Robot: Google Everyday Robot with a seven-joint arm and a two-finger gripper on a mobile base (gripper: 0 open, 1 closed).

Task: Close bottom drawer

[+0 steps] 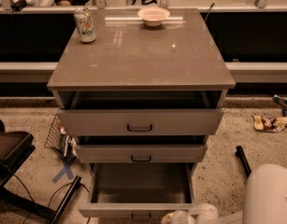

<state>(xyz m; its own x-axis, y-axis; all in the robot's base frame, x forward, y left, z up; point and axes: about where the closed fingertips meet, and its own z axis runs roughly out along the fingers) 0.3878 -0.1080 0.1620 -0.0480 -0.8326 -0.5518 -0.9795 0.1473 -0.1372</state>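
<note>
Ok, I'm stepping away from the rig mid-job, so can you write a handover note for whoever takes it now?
Bottom drawer: pulled far out, dark inside showing.
Gripper: at the view's bottom edge, just right of the drawer's handle; contact unclear.
Done: nothing closed yet.
Left: push the drawer front in fully.

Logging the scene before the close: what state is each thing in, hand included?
bottom drawer: pulled far out, nothing seen inside.
middle drawer: partly open.
top drawer: partly open.
can: upright on the cabinet top.
bowl: upright, near the top's back edge.
hand: at the lower frame edge, by the bottom drawer's front.
</note>
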